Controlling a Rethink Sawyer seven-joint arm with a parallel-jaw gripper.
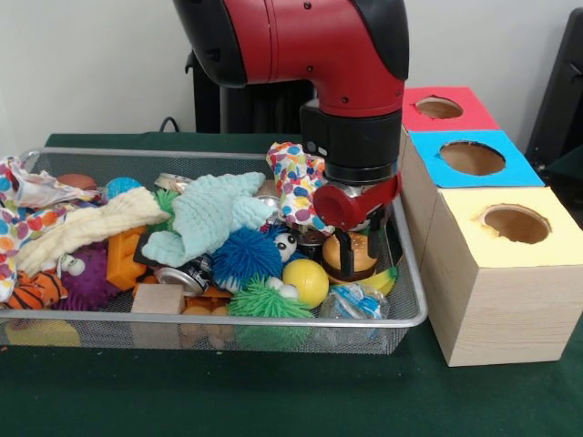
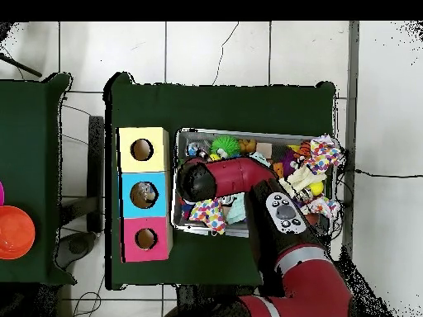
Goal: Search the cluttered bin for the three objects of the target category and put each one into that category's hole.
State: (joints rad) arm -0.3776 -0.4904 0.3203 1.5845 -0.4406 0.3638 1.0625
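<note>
The wire mesh bin is full of toys and cloths; it also shows in the overhead view. A clear crinkly plastic bag with blue print lies at the bin's front right corner. A white crinkly bag with orange and red print lies at the far left end. My gripper is down inside the right end of the bin, just behind the clear bag. It looks open, with both fingers in front of the right half of a toy burger. In the overhead view the arm hides the gripper.
Three wooden boxes with holes stand right of the bin: yellow top nearest, blue, then red. A polka-dot cloth drapes beside the gripper. Mint and pale yellow cloths, spiky balls and a yellow ball crowd the bin.
</note>
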